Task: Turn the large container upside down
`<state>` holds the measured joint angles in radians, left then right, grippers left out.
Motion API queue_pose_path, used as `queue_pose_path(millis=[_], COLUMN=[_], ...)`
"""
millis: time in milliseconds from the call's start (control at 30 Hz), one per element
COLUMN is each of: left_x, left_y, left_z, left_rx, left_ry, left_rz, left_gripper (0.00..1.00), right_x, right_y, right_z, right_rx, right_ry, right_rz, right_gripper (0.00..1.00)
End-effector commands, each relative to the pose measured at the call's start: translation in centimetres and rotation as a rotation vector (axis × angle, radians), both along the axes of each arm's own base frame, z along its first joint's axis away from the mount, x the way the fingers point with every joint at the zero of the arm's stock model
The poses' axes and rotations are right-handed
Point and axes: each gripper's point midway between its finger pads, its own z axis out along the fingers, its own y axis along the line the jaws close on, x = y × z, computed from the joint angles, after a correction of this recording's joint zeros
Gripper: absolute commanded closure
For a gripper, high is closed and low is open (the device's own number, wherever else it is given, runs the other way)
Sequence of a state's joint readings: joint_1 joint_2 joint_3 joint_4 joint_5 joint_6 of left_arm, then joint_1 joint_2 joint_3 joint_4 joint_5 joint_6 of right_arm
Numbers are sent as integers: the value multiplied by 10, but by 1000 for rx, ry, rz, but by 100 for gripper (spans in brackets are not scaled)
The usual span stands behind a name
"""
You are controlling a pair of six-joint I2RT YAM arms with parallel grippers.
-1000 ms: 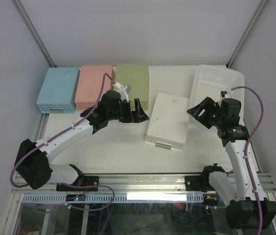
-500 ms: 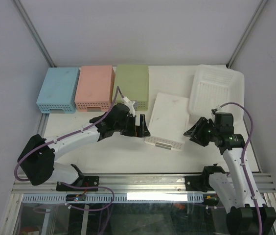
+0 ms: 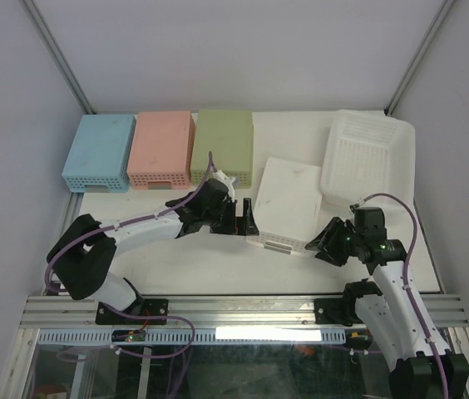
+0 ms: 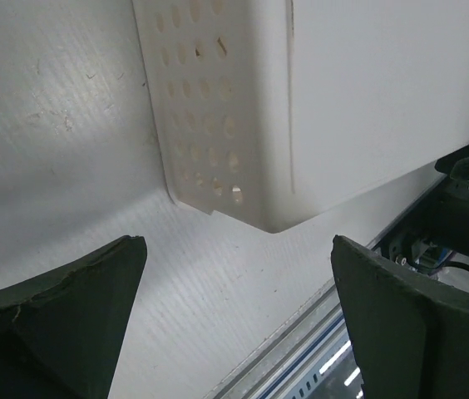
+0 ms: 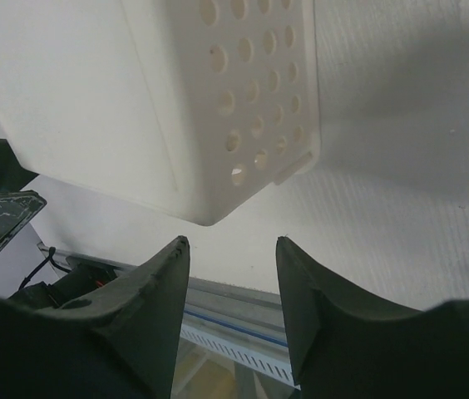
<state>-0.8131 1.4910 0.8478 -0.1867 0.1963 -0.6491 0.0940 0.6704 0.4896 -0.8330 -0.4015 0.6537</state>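
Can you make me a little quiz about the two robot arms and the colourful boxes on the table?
1. True or false: the left gripper and the right gripper are both open.
2. The blue box, the pink box and the green box stand in a row at the back. Which one is in the middle? A blue, B pink, C green.
3. What do both wrist cameras look at up close?

Key
1. True: each pair of fingers stands apart, holding nothing.
2. B.
3. The white container with holes in its sides.
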Motion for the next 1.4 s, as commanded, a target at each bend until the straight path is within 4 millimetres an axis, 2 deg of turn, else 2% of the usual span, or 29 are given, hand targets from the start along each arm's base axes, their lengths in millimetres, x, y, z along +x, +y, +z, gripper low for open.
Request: queue_pose_path(millis=[0, 133, 333, 433, 500, 600, 700, 867, 967, 1033, 1167, 1367], left_x=[7, 10, 9, 8, 7, 4, 6, 12, 17, 20, 21, 22], left_y=[-25, -29, -28, -24, -22, -16, -9, 7, 17, 21, 20, 17], left_z=[20, 26, 40, 46, 48, 62, 69, 95, 108, 114, 118, 118], left_rx=[-98, -111, -136, -143, -146, -170, -176, -205, -217, -218, -224, -230], left_ry=[-29, -38, -65, -72, -75, -104, -133, -217, -267, -291, -297, -285], left_rz=[-28, -35, -32, -19, -10, 5, 40, 120, 174, 194, 194, 198], left_gripper=[1, 1, 1, 1, 1, 1, 1, 1, 1, 1, 1, 1], right_x=[17, 44, 99, 122, 128, 123, 102, 67, 63, 68, 97, 167], right_y=[7, 0, -22, -16, -12, -7, 3, 25, 34, 38, 44, 51], right_z=[0, 3, 10, 22, 31, 43, 47, 31, 18, 14, 18, 37], right_rx=[43, 0, -132, -105, -92, -66, -4, 102, 121, 108, 67, 0], right_ry=[-50, -114, -230, -280, -294, -322, -344, -375, -371, -369, -409, -508], right_rz=[-20, -53, -137, -131, -109, -80, -46, -17, -20, -19, -42, -113], right_gripper=[51, 51, 51, 51, 51, 51, 51, 52, 54, 54, 56, 59])
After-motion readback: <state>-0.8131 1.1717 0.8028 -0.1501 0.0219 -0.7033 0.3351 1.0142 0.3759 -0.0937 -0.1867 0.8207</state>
